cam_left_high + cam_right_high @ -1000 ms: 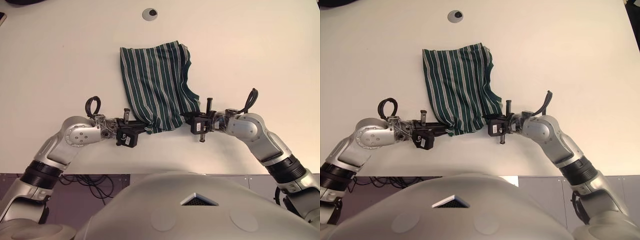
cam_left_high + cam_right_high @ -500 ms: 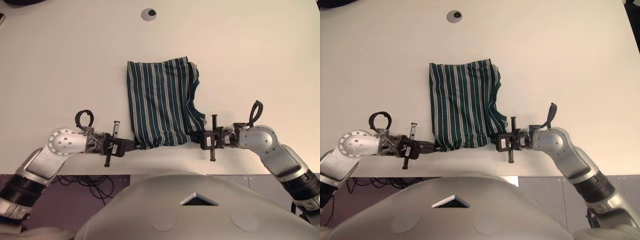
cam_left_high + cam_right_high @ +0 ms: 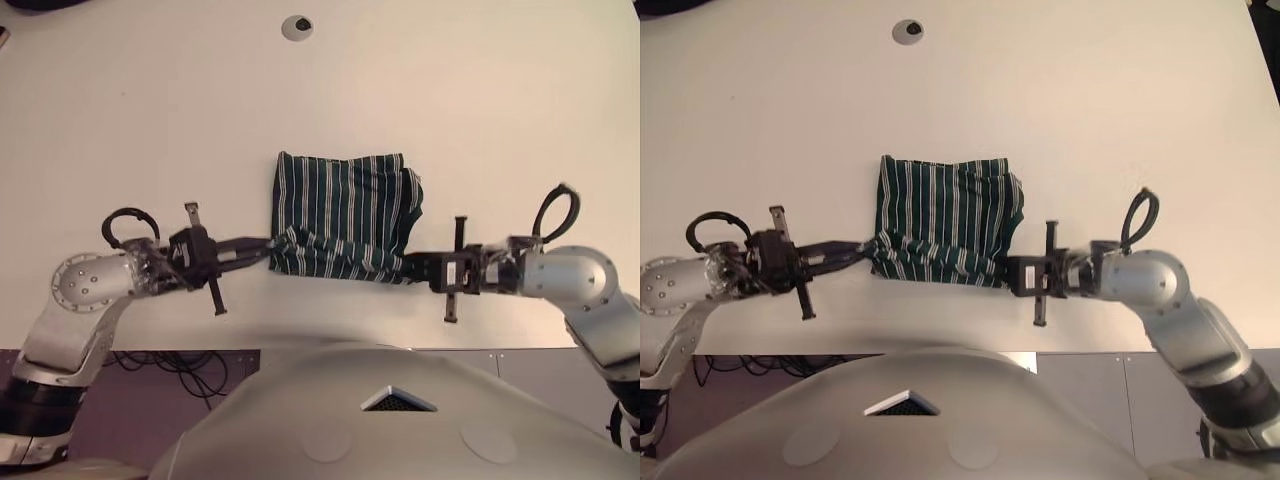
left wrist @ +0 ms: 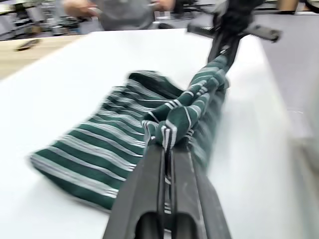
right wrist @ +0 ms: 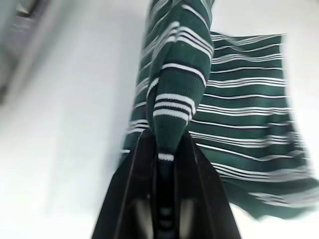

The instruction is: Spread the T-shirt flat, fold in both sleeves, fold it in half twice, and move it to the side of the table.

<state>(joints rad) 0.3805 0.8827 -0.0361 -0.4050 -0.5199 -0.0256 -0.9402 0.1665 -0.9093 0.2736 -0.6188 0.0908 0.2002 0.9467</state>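
At the table's point(image 3: 150, 120) near edge, midway along it, the left gripper point(image 3: 266, 245) and right gripper point(image 3: 410, 266) have jaws clamped on the shirt's point(image 3: 345, 215) two near corners; carrying them level, taut and together toward the far edge should land the fold square.

The left arm point(image 3: 82, 298) and right arm point(image 3: 588, 288) are bent with elbows out wide, forearms turned inward toward each other along the near edge of the table point(image 3: 150, 120). The left gripper point(image 3: 267, 246) is pinched tight on the T-shirt point(image 3: 345, 215) at its near left corner, the right gripper point(image 3: 409, 266) on its near right corner. Both wrists sit low and roughly level.
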